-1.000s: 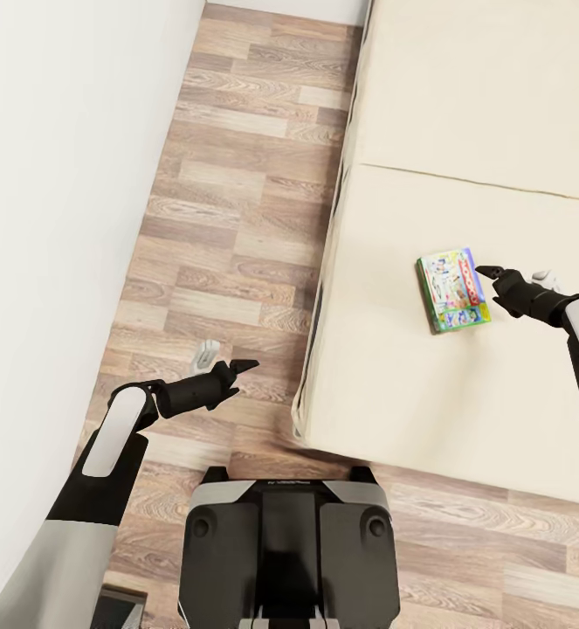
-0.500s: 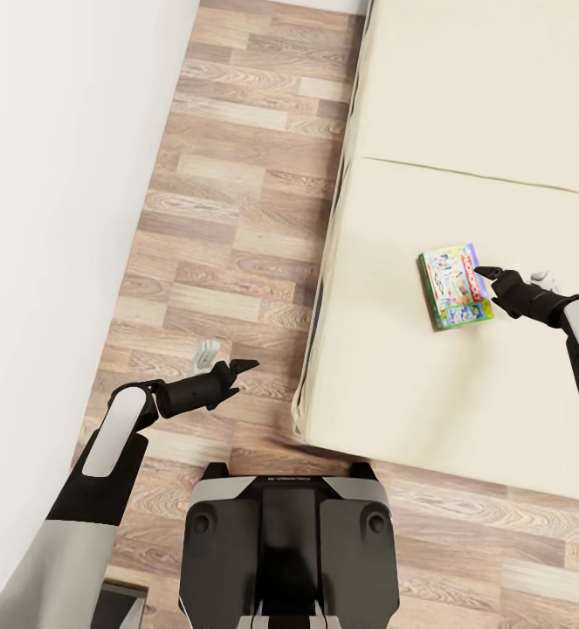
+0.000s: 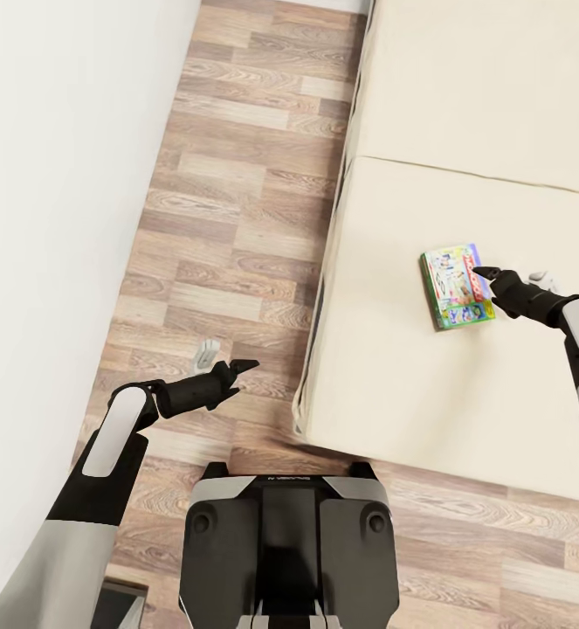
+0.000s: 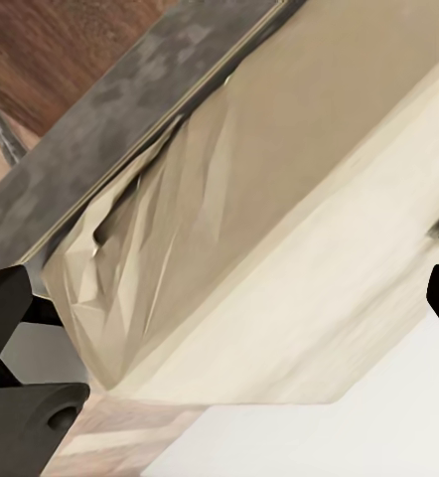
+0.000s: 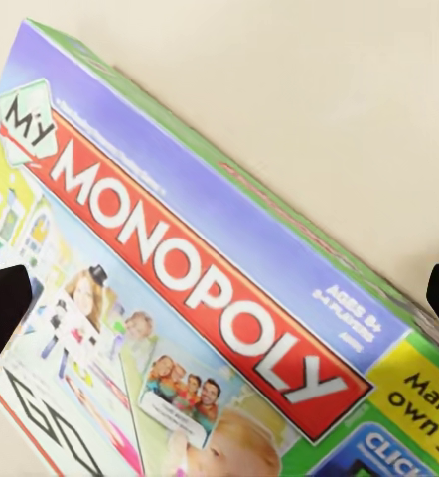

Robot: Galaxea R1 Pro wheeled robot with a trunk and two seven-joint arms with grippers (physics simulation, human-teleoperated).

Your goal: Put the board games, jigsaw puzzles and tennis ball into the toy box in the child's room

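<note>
While the right gripper [image 3: 481, 272] hangs over the Monopoly box [image 3: 456, 286] on the bed [image 3: 394, 384], the step in hand is judged to be the approach for a grasp. In the right wrist view the two fingertips [image 5: 3, 313] are seen at opposite edges of the picture with the lid between them, so the jaws are spread wide and nothing is pinched. The box lies flat on the mattress directly ahead of and beneath the tips; whether they touch it cannot be told. A flat box on soft bedding offers little edge, so the fingers would best be lowered to straddle the narrower span, one side pressed slightly into the mattress, and the jaws closed only once both walls are bracketed; a skewed grip is judged likely to let the box pivot or slip. The lid is white and lilac with green sides, a red "MONOPOLY" banner and photographs of people. The left gripper [image 3: 241, 364] is held over the floor [image 3: 237, 218], well apart from the box, fingertips spread in its wrist view, empty.
</note>
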